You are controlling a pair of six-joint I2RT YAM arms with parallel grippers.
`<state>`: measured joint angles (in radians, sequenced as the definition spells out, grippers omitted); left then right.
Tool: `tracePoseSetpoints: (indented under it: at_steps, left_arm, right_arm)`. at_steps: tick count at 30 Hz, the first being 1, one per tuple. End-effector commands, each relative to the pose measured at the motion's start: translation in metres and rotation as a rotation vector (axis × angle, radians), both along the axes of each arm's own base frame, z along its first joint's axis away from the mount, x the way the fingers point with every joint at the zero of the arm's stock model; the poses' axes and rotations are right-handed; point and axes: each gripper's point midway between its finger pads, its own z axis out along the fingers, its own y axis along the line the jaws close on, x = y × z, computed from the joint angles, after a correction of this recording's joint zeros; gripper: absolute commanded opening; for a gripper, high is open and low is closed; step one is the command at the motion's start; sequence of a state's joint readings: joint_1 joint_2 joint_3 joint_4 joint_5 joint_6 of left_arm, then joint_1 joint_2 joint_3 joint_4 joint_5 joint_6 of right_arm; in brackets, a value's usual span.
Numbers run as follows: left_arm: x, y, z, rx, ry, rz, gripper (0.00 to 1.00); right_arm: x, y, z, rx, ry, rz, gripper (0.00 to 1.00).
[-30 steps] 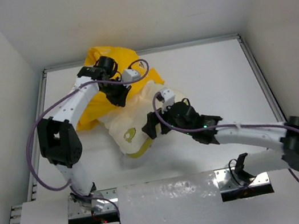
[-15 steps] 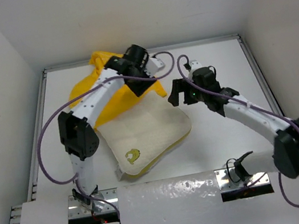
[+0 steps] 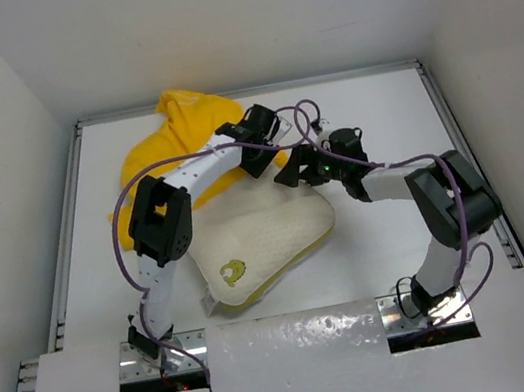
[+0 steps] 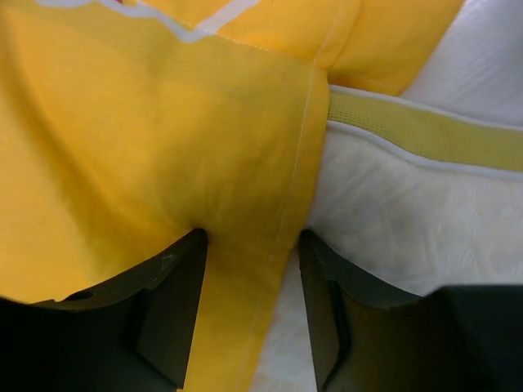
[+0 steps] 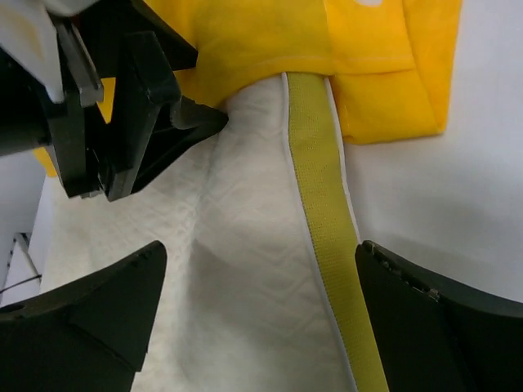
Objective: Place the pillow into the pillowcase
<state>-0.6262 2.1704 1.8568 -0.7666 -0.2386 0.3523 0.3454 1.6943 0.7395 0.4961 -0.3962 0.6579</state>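
The cream quilted pillow (image 3: 268, 230) lies mid-table, its logo (image 3: 232, 272) at the near corner. The crumpled yellow pillowcase (image 3: 175, 135) lies behind it and covers its far edge. My left gripper (image 3: 256, 161) is at that overlap. In the left wrist view it (image 4: 253, 245) is open, with the pillowcase (image 4: 147, 147) hem running between its fingers over the pillow (image 4: 409, 212). My right gripper (image 3: 295, 170) is just to its right. It (image 5: 261, 261) stands wide open over the pillow (image 5: 237, 286) and its yellow edge band (image 5: 323, 188), facing the left gripper (image 5: 139, 114) and the pillowcase (image 5: 327, 41).
White walls close in the table at the back and both sides, with metal rails along the left edge (image 3: 67, 240) and the right edge (image 3: 454, 121). Purple cables (image 3: 304, 117) loop above both wrists. The right arm's elbow (image 3: 450, 198) is folded over the table's right half.
The pillow has spread out flat. My left gripper moved right to the pillowcase's edge and opened. My right arm moved back and right to the pillow's far right corner.
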Motion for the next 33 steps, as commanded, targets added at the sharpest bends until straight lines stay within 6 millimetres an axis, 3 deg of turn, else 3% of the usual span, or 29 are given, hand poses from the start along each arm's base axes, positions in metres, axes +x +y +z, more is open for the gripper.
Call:
tracePoseSetpoints:
  at_steps: [1,2,4,5,6,7,10,11,13,16,18,19,21,23,27,30,32,33]
  left_arm:
    - [0.018,0.016,0.004,0.035,-0.137,0.106,0.45]
    - [0.020,0.021,0.003,0.055,-0.156,0.122,0.43]
    - [0.021,0.024,0.000,0.067,-0.161,0.122,0.28]
    - [0.021,0.023,0.001,0.066,-0.163,0.121,0.20]
    - [0.020,0.024,0.001,0.068,-0.155,0.125,0.02]
    - [0.022,0.022,0.008,0.052,-0.162,0.134,0.00]
    - [0.023,0.008,0.033,-0.019,-0.144,0.121,0.00]
    - [0.019,-0.001,0.039,-0.061,-0.117,0.094,0.00]
    - [0.016,-0.011,0.067,-0.108,-0.106,0.061,0.00]
    - [0.007,-0.012,0.086,-0.120,-0.082,0.027,0.00]
    - [-0.004,-0.008,0.088,-0.108,-0.042,0.007,0.00]
    - [-0.007,-0.007,0.089,-0.106,-0.028,-0.010,0.00]
    - [-0.020,-0.011,0.087,-0.123,0.032,-0.053,0.00]
    - [-0.032,-0.023,0.090,-0.180,0.083,-0.109,0.00]
    - [-0.039,-0.040,0.119,-0.263,0.081,-0.185,0.00]
    - [-0.019,-0.019,0.122,-0.152,-0.019,-0.128,0.00]
    - [-0.007,0.003,0.119,-0.039,-0.080,-0.094,0.00]
    - [-0.007,0.016,0.101,0.017,-0.054,-0.097,0.00]
  right_arm:
    - [0.010,0.022,0.019,0.151,-0.069,0.034,0.95]
    - [0.011,0.024,0.008,0.145,-0.042,0.034,0.95]
    - [0.010,0.028,-0.001,0.136,-0.017,0.043,0.94]
    - [0.006,0.033,-0.009,0.125,0.005,0.057,0.92]
    - [0.006,0.038,-0.010,0.107,-0.006,0.077,0.90]
    - [0.004,0.042,-0.013,0.093,-0.004,0.093,0.88]
    - [-0.008,0.061,-0.023,0.044,0.005,0.173,0.58]
    - [-0.013,0.068,-0.025,0.025,0.000,0.195,0.31]
    - [-0.011,0.070,-0.023,0.002,-0.024,0.173,0.02]
    - [-0.004,0.070,-0.004,0.027,-0.093,0.120,0.00]
    - [-0.004,0.062,0.003,0.028,-0.129,0.073,0.00]
    - [0.004,0.057,0.022,0.039,-0.194,0.023,0.00]
    - [0.003,0.051,0.033,0.024,-0.253,-0.013,0.00]
    - [0.006,0.052,0.057,0.016,-0.342,-0.041,0.00]
    - [0.004,0.061,0.095,0.031,-0.455,-0.047,0.00]
    - [0.002,0.058,0.102,0.049,-0.453,-0.063,0.00]
    - [-0.003,0.054,0.091,0.034,-0.427,-0.063,0.00]
    - [-0.005,0.054,0.087,0.029,-0.419,-0.061,0.00]
